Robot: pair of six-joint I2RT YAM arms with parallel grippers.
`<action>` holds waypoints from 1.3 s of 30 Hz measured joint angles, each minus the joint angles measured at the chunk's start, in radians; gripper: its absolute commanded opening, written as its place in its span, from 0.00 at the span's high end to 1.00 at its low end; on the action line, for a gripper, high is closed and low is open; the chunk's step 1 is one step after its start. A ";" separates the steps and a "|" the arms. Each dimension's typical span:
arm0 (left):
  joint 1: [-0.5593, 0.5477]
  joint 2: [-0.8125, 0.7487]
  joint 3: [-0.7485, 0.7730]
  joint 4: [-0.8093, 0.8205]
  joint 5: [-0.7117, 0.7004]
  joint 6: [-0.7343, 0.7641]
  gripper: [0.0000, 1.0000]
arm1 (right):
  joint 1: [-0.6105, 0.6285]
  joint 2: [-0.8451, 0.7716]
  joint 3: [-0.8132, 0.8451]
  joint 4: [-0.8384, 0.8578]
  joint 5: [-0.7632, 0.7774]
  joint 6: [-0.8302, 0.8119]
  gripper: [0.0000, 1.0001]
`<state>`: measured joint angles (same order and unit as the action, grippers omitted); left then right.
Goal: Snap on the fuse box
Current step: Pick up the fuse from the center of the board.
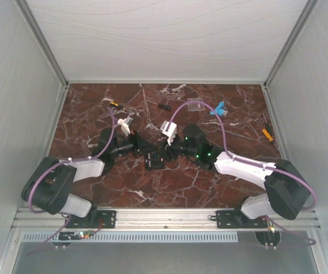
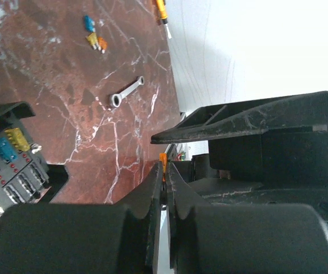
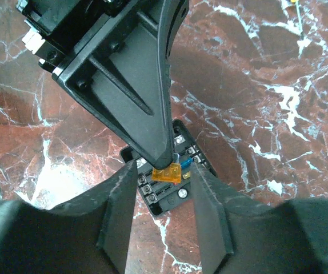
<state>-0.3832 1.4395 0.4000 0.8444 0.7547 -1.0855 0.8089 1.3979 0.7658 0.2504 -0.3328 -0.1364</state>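
Right fingers [image 3: 118, 220] straddle an orange fuse, left fingers [image 3: 144, 108] pinching it.

No writing can be read; any marks on the fuse box [image 3: 163, 197] and orange fuse [image 3: 167, 174] are too small.

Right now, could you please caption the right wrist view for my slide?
Left gripper holds an orange fuse over the fuse box, between the right gripper's fingers.

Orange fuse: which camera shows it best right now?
Right wrist: the orange fuse shows broadside, pinched at the tip of the left gripper above the fuse box. Left wrist shows only an orange sliver between its fingers; the top view is too small to tell.
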 measured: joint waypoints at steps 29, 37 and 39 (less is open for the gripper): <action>-0.026 -0.142 -0.204 0.599 -0.185 -0.312 1.00 | -0.119 -0.071 -0.164 0.533 -0.101 0.928 0.67; -0.032 -0.177 -0.211 0.598 -0.205 -0.313 1.00 | -0.136 -0.009 -0.183 0.721 -0.171 1.065 0.74; -0.036 -0.179 -0.211 0.598 -0.207 -0.313 1.00 | -0.136 -0.004 -0.183 0.746 -0.184 1.081 0.75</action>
<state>-0.4194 1.2610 0.1890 1.4425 0.5480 -1.3983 0.6727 1.3941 0.5827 0.9966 -0.5167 0.9451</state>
